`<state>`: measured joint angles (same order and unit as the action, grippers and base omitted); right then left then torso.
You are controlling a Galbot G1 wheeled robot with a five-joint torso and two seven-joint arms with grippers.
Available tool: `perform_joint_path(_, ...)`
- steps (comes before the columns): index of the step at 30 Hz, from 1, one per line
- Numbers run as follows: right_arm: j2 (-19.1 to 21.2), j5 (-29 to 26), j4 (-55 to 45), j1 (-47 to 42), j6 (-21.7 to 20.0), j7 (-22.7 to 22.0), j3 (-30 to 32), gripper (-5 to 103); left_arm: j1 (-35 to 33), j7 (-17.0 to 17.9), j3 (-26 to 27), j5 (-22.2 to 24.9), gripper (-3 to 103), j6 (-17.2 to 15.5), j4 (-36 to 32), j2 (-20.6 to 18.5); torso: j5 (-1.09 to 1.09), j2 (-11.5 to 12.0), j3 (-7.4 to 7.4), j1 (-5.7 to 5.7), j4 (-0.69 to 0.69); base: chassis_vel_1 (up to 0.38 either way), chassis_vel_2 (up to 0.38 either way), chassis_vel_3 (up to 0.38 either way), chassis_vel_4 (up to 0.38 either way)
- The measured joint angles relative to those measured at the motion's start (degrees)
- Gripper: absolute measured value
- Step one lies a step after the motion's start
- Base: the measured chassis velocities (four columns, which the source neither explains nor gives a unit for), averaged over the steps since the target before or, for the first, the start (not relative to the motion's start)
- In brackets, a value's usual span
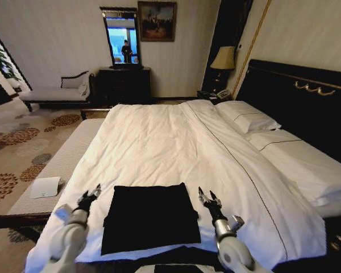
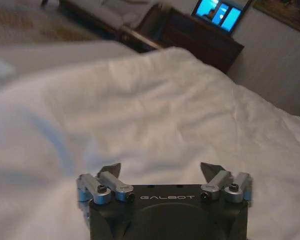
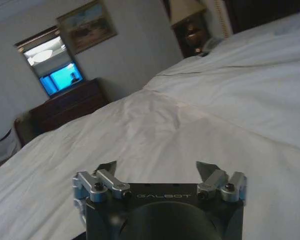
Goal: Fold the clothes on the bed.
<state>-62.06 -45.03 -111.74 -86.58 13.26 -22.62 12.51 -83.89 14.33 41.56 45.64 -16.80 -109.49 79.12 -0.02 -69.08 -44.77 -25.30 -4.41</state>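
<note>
Head view: a folded black T-shirt (image 1: 149, 218) lies flat on the white duvet (image 1: 159, 142) at the near end of the bed (image 1: 284, 227), between the two pincers. Just to its left the left pincer (image 1: 91, 196) hovers, fingers spread and empty. Just to its right the right pincer (image 1: 207, 197) does likewise, spread, gripping nothing.
</note>
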Motion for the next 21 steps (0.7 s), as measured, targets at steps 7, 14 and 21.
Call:
perform_joint_path(7,-9.0,-0.6,3.4,2.5,0.0,0.1,0.1,100,5.0,-3.4,-3.1,0.1,96,2.1,8.3,4.4,0.01,0.0,0.01,0.01,0.0,0.0,0.0,0.0,0.0)
perform_joint_path(14,-11.0,-0.4,4.4,2.0,-0.1,0.5,0.3,100,9.3,-3.8,-4.1,0.5,70,2.3,13.9,4.0,0.01,0.0,0.01,0.01,0.0,0.0,0.0,0.0,0.0)
perform_joint_path(21,-11.7,-0.3,4.9,1.6,-0.1,0.6,0.3,100,10.8,-4.2,-4.8,0.5,57,2.3,15.7,3.6,0.01,0.0,0.01,0.01,0.0,0.0,0.0,0.0,0.0)
